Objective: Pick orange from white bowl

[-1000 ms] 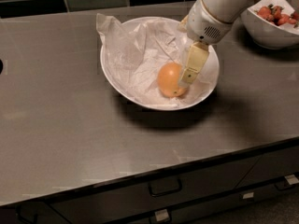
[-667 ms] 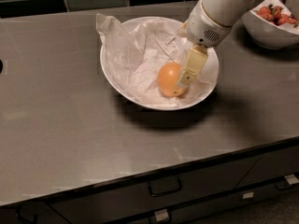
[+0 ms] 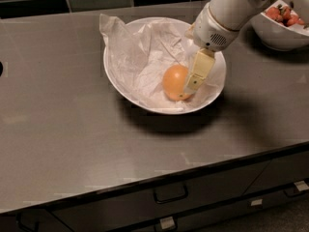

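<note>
The gripper [image 3: 189,85] hangs low in the bowl [image 3: 107,71], against the right side of the orange [image 3: 173,81], which lies just right of the bowl's centre. It has not closed on the fruit. A centred, firm squeeze should precede any lift. The orange has not visibly shifted since the earlier frame.

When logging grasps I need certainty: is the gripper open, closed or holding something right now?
Gripper: down inside the white bowl, against the right side of the orange; open, holding nothing.
</note>
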